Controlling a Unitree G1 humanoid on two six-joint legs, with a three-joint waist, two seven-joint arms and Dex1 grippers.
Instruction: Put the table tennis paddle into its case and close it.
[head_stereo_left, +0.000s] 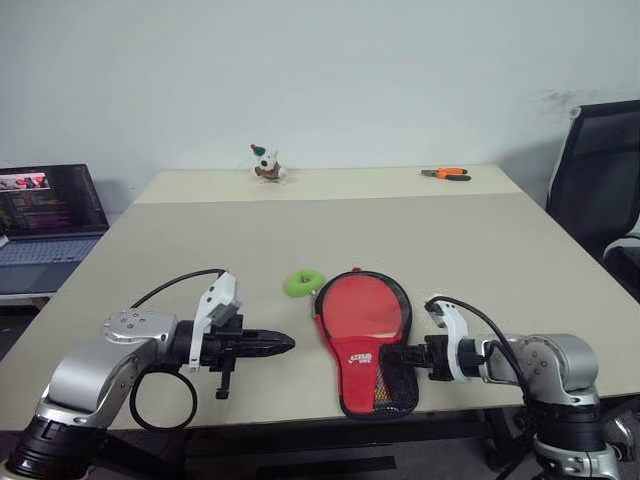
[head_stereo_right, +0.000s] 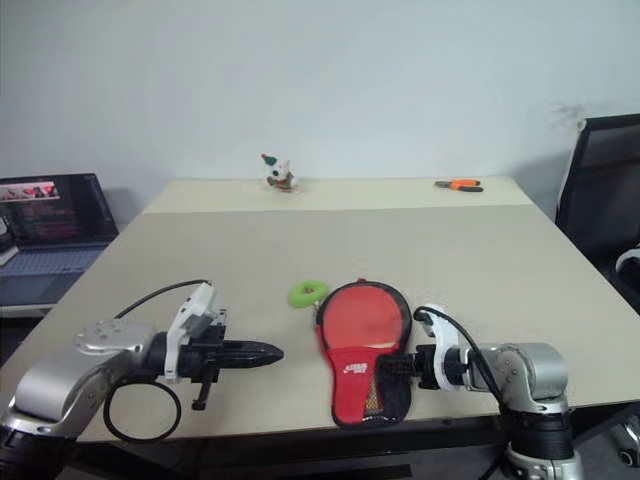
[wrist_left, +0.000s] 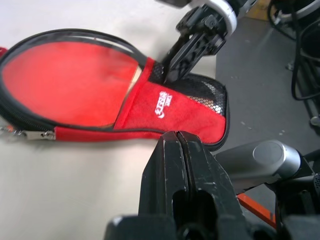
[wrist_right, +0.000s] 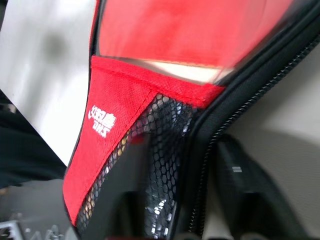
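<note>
Table's near edge holds case (head_stereo_left: 366, 345); left gripper (head_stereo_left: 285, 344) closed, right gripper (head_stereo_left: 388, 354) unclear.

Two robot arms with rounded silver-grey metal shells dotted with small screws, and black joints nearer the body. Each wrist carries a white plastic bracket. A black cable loops from each arm to its wrist. The left gripper (head_stereo_left: 283, 344) and right gripper (head_stereo_left: 392, 354) have black, scuffed, tapering fingers.

Head eyes overlook the table (head_stereo_left: 480, 250); both wrist views closely share the case (wrist_left: 165, 107).
</note>
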